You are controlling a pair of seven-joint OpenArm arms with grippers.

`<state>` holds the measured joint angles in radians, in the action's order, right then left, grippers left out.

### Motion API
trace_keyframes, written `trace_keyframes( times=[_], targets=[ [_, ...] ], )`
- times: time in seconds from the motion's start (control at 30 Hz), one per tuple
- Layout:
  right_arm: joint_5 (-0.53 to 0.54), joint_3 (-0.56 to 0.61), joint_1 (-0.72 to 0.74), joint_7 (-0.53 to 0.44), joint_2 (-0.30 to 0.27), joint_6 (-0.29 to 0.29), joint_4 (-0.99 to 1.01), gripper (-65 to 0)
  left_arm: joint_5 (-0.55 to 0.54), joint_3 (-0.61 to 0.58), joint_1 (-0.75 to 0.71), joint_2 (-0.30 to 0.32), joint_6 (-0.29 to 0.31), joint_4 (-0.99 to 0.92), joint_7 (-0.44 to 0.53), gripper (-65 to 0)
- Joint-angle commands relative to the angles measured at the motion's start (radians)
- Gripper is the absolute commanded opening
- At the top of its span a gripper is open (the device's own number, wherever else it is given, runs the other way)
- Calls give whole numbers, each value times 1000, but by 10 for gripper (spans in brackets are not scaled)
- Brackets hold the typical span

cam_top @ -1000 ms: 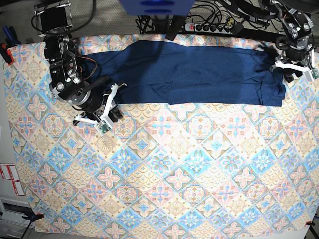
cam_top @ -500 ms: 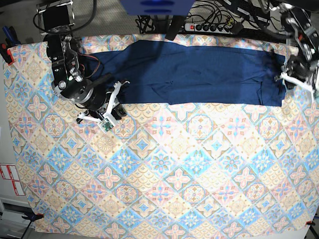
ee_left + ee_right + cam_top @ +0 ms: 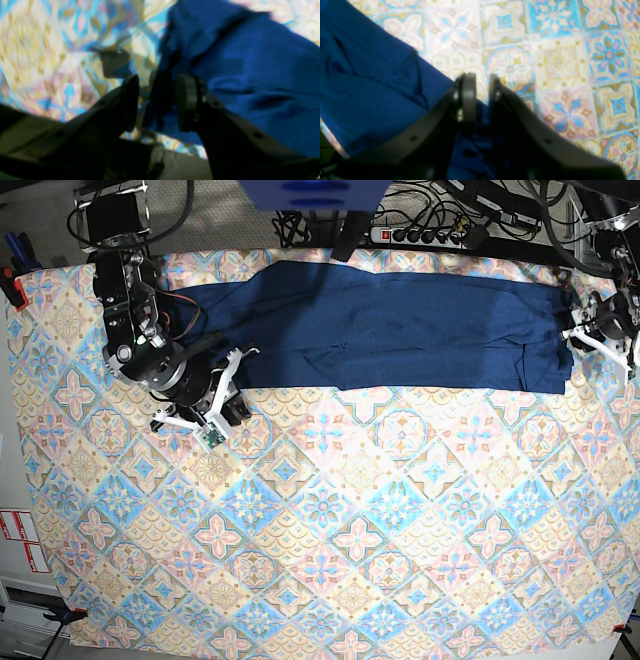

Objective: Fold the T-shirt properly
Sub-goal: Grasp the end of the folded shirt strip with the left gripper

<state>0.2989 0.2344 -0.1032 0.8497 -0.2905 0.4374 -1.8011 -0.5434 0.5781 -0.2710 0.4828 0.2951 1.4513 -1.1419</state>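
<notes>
**Shirt end being approached on the left side**

T-shirt [image 3: 380,325] is being kept laid out as a long band across the far part of the patterned tablecloth [image 3: 330,520]. Compared with a second ago, its end on the left arm's side is lying as before, and the left tool [image 3: 158,100] is being lowered to that edge. Its jaws are being held apart, with dark cloth between them but seemingly not pinched, though the view is blurred. The right tool [image 3: 482,97] is being kept slightly open above the band's near edge. The band is probably being straightened before a crosswise fold. Red-and-white labels [image 3: 20,540] are being shown too small for reading.
</notes>
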Motion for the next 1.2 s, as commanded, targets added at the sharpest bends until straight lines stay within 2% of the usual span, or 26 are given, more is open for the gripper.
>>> trace_keyframes(
  times=[0.0, 0.13, 0.2, 0.9, 1.17],
  targets=[
    [13, -7, 12, -22, -6, 2, -19, -564, -24, 0, 14, 32, 3, 6, 13, -389],
    [13, -5, 13, -22, -6, 2, -19, -564, -25, -74, 16, 70, 3, 2, 13, -304],
    [13, -5, 15, -22, -6, 2, -19, -564, -27, -103, 17, 83, 3, -1, 15, -283],
    [13, -8, 13, -22, -6, 2, -19, -564, -14, -105, 19, 47, 2, -5, 27, -278],
    [13, -8, 10, -22, -6, 2, -19, -564, 101, -105, 19, 49, 0, -21, 104, -278]
  ],
)
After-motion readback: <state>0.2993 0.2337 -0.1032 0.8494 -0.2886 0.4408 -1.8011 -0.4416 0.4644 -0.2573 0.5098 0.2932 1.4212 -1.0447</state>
